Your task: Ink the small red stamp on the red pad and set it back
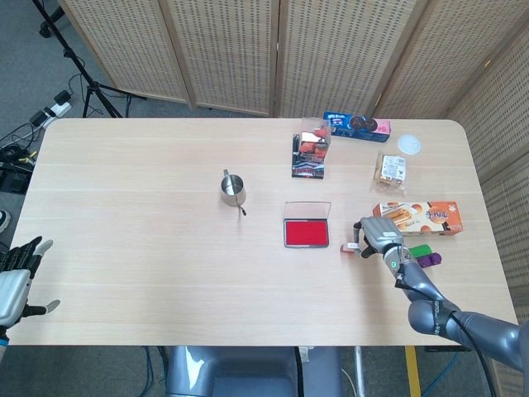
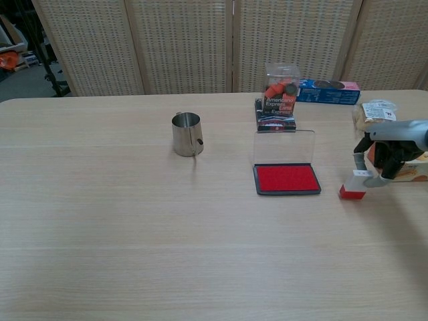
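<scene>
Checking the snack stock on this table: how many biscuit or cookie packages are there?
3: a blue cookie pack at the far edge, a clear bag of biscuits in front of it, and an orange biscuit box behind the right hand. None looks hidden.
</scene>
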`<state>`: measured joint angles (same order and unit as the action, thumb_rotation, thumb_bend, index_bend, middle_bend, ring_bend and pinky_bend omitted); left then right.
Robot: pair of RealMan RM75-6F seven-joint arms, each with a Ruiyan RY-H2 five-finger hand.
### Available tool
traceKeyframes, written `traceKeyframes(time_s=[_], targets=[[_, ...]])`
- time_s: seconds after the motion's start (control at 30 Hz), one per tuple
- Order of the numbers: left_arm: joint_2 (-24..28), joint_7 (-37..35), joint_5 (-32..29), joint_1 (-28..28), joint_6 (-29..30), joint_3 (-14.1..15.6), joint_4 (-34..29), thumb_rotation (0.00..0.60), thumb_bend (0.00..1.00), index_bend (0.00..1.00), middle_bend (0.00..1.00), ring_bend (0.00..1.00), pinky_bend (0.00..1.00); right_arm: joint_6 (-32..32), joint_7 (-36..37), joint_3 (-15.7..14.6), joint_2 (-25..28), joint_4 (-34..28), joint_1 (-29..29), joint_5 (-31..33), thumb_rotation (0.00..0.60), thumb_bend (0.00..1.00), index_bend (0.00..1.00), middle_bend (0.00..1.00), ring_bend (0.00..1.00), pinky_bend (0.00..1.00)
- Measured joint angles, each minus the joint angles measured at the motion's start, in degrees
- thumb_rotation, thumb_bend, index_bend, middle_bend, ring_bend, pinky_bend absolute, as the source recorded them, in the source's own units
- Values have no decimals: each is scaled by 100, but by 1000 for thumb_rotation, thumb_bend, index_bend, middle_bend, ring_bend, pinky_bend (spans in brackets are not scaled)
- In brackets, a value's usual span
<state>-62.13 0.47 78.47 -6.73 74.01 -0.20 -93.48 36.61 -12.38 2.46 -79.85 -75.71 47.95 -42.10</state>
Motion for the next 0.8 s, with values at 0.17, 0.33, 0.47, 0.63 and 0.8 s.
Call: traceKeyframes(time_s=[0.17, 0.33, 0.47, 0.63, 0.8], targets=[[5, 11, -20, -7, -27, 5, -15, 600, 0, 0, 0, 0, 0, -36, 55, 7, -38, 84, -41, -73, 600, 460, 564, 964, 1000, 1000], [12, 1, -25, 1, -7, -1, -22, 600, 0, 0, 0, 0, 0, -46, 82, 16, -47, 105, -72, -133, 600, 410, 535, 964, 1000, 1000], [16, -2, -25, 0, -10, 1, -25, 600, 0, 0, 0, 0, 0, -28, 94, 25, -52, 103, -88, -165, 600, 280, 514, 962, 1000, 1000], [23, -8, -11, 1, -8, 8, -30, 600, 0, 0, 0, 0, 0, -7, 118, 46, -66, 105, -123, -225, 600, 209, 505, 961, 1000, 1000], [25, -15, -3, 4, 1, 10, -31, 600, 0, 0, 0, 0, 0, -56, 127, 52, -63, 123, -129, -229, 600, 208, 500, 960, 1000, 1000]])
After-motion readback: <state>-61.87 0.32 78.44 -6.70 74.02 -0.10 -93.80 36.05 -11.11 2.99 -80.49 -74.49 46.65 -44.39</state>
